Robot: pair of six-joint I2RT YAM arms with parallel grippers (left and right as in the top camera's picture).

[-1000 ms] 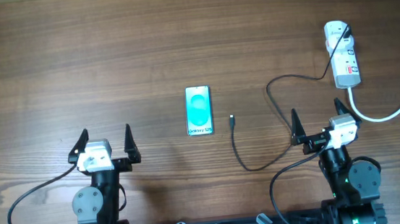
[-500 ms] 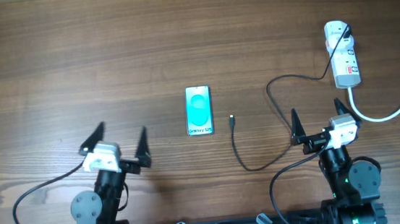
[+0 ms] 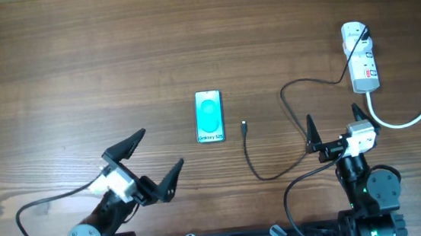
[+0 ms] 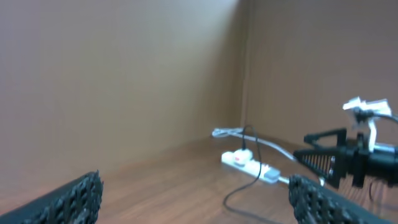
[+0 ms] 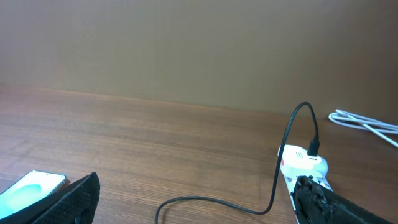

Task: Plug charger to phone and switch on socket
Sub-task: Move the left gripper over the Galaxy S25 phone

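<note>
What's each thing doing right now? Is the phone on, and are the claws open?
phone: screen lit, lying flat, nothing plugged in.
charger: plugged into socket, tip loose beside phone.
socket: charger in it; switch state unclear.
left claw: open, empty.
right claw: open, empty.

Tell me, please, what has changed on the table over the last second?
The left hand swung to the right and turned toward the phone, open and holding nothing. The right hand, phone, charger cable and power strip stayed where they were; nothing was grasped or released.
</note>
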